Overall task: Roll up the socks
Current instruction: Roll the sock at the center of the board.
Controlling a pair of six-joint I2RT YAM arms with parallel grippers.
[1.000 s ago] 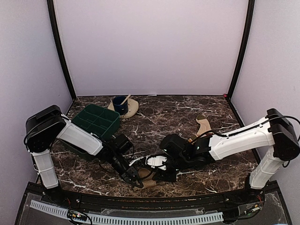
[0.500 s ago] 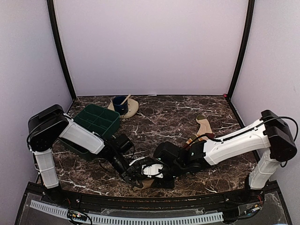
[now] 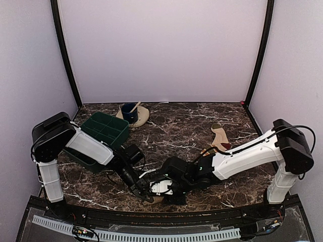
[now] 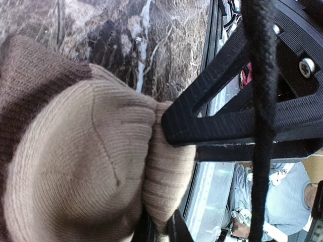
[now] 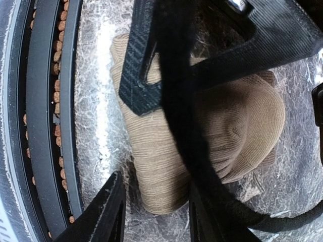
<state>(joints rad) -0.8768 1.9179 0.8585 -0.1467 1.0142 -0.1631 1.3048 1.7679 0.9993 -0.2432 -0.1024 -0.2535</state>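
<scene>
The plain tan sock (image 3: pixel 157 199), one of the socks, lies bunched in a roll near the table's front edge. In the left wrist view it (image 4: pixel 75 166) shows a brown band, and my left gripper (image 4: pixel 161 229) is shut on its ribbed cuff. My right gripper (image 5: pixel 156 212) stands open astride the ribbed end (image 5: pixel 161 166) of the roll, with a gap on one side. From above, the left gripper (image 3: pixel 143 193) and right gripper (image 3: pixel 161 190) meet over the roll. The striped sock (image 3: pixel 220 135) lies flat at the right, partly behind the right arm.
A green tray (image 3: pixel 103 130) with compartments stands at the left behind my left arm. A blue cup (image 3: pixel 129 113) with a stick in it sits on a tan dish at the back. The table's black front rail (image 5: pixel 45 126) runs close beside the roll.
My right arm has slid left, bringing its gripper over the tan sock roll next to the left gripper. The left gripper has stayed shut on the sock.
</scene>
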